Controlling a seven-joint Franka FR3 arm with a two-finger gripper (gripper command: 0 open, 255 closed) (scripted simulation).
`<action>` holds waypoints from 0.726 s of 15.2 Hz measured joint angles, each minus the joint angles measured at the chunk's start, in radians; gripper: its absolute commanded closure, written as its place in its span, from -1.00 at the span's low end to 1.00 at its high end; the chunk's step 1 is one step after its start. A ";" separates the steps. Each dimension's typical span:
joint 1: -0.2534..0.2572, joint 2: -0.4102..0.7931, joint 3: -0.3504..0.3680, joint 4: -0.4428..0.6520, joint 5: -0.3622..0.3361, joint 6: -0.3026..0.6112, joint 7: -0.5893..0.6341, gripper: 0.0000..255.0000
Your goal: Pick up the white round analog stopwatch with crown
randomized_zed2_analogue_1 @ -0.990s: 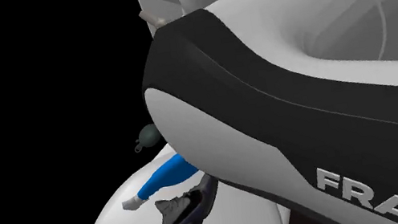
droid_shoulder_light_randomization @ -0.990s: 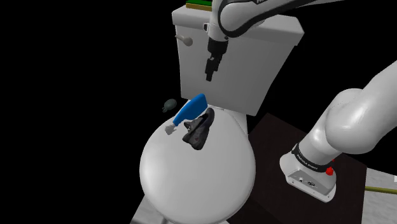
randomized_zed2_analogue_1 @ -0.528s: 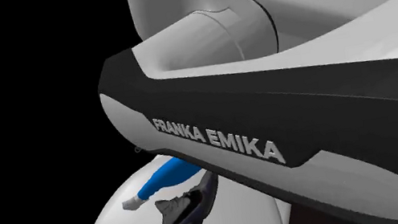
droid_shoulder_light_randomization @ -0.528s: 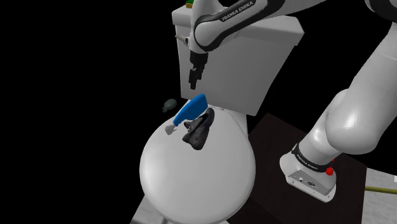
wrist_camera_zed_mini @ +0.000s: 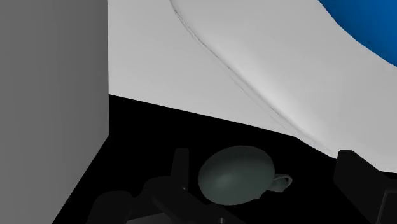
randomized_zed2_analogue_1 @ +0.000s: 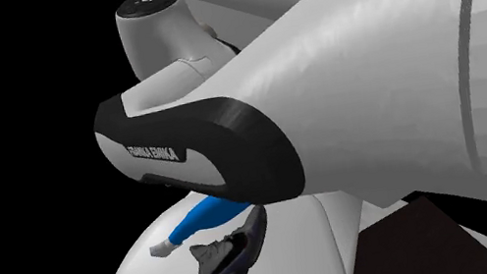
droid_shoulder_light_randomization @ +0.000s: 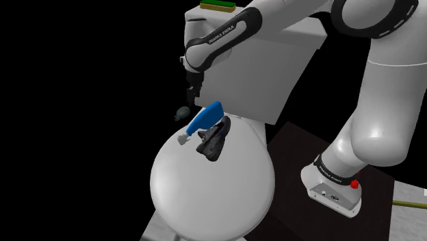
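the gripper (droid_shoulder_light_randomization: 191,92) is swinging off the tank (droid_shoulder_light_randomization: 267,89) and dropping toward the dark grey stopwatch (wrist_camera_zed_mini: 234,175), sitting just off the toilet lid (droid_shoulder_light_randomization: 205,192) near the blue tool (droid_shoulder_light_randomization: 205,116); fingers (wrist_camera_zed_mini: 356,175) are standing apart, seemingly flanking it untouched, bringing the grasp closer.

Even, soft light from above, gentle sheen on the white toilet lid (droid_shoulder_light_randomization: 212,188) and arm (droid_shoulder_light_randomization: 383,130), pure black area around, stopwatch (wrist_camera_zed_mini: 234,175) dim grey in shade, tank side (wrist_camera_zed_mini: 51,95) dull grey, edges crisp throughout
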 measured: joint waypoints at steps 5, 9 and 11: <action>0.013 0.149 0.013 0.128 -0.001 0.008 -0.015 -1.00; 0.013 0.184 0.013 0.127 -0.001 0.044 -0.021 -1.00; 0.013 0.201 0.012 0.127 -0.001 0.061 -0.023 -1.00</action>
